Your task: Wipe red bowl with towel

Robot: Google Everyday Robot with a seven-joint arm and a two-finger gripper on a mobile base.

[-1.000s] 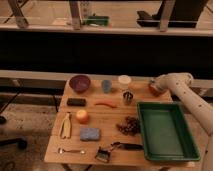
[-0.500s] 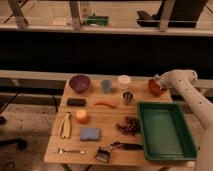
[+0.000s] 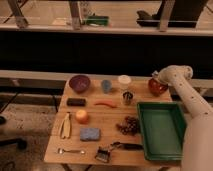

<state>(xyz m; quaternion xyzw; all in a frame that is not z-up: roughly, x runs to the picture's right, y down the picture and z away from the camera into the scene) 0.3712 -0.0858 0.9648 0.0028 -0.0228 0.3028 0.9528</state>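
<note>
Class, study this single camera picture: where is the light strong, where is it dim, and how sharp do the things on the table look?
Camera view: warm light falls on the wooden table; the band behind it is dark. The whole picture is soft, so the cluster of dark grapes blurs. The glossy orange-red bowl shows a faint sheen, with the gripper at its rim.

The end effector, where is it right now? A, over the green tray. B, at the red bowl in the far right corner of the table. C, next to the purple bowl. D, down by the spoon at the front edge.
B: the end effector sits at the top edge of the red bowl, far from the purple bowl and beyond the green tray.
</note>
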